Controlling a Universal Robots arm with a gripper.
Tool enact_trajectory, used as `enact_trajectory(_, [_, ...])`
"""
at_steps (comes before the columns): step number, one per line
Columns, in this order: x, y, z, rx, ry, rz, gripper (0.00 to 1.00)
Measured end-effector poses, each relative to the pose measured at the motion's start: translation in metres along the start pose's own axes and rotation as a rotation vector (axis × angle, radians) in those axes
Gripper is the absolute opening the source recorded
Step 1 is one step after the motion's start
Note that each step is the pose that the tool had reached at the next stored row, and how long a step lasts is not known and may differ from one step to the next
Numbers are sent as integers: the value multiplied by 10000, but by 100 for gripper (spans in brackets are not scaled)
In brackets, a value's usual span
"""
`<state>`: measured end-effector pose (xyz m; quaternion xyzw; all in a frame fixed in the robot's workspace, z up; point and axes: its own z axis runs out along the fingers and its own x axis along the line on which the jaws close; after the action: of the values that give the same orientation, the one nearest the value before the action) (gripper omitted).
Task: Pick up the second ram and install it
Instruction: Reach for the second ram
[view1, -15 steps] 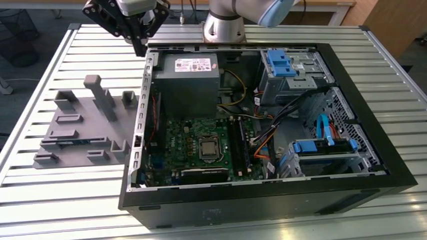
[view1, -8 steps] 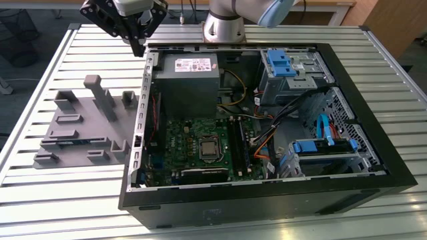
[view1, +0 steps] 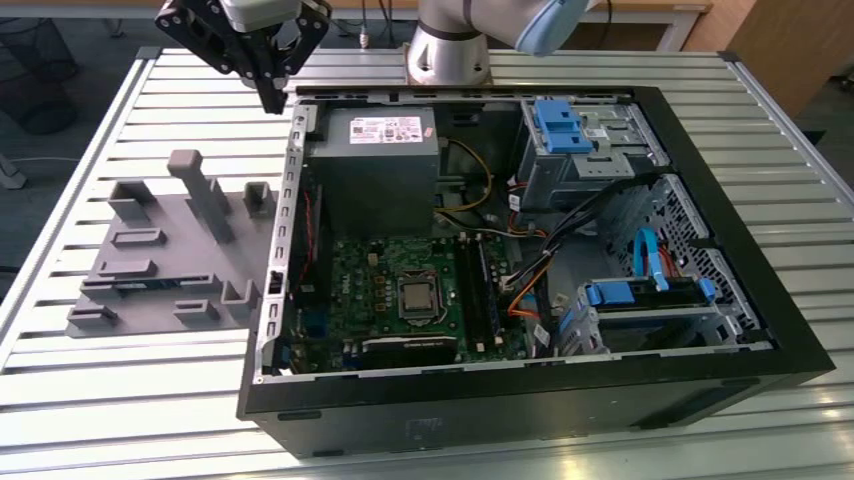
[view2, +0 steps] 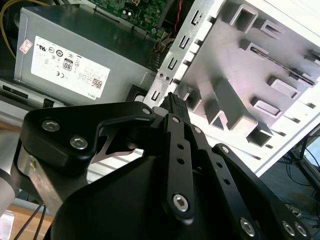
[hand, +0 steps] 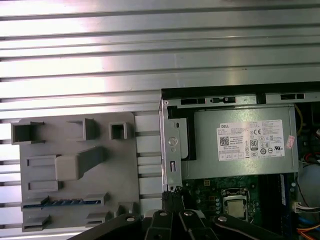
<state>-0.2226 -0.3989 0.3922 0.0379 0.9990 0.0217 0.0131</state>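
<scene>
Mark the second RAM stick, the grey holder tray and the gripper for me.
RAM stick (hand: 60, 202), first wrist view: upper edge, standing in a tray slot.
Grey holder tray (hand: 120, 170), first wrist view: bare flat base.
Gripper (view1: 274, 100), exterior view: midway between its fingertips.

The second ram is a thin, long, narrow stick, showing as a blue-green strip seen edge-on; it stands on its long edge in a long slot of the grey holder tray, near the tray's edge farthest from the tall posts; both ends sit between raised grey blocks of the slot; in the exterior view it is a dark bluish line low on the tray, towards that view's left, outside the open computer case and well apart from it.
</scene>
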Motion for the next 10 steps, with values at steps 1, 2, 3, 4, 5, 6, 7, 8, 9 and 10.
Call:
enact_trajectory(1, [3,0,0,0,1,0,11])
enact_trajectory(2, [7,0,0,0,0,0,11])
enact_trajectory(3, [13,-1,0,0,0,0,11])
enact_trajectory(4, [17,-1,0,0,1,0,11])
enact_trajectory(5, [22,-2,0,0,1,0,11])
enact_trajectory(6, [27,-2,-1,0,1,0,11])
enact_trajectory(7, [34,-3,-1,0,1,0,11])
enact_trajectory(8, [38,-3,-1,0,1,0,11])
enact_trajectory(9, [43,-3,0,0,0,0,11])
enact_trajectory(10, [50,-4,-1,0,0,0,11])
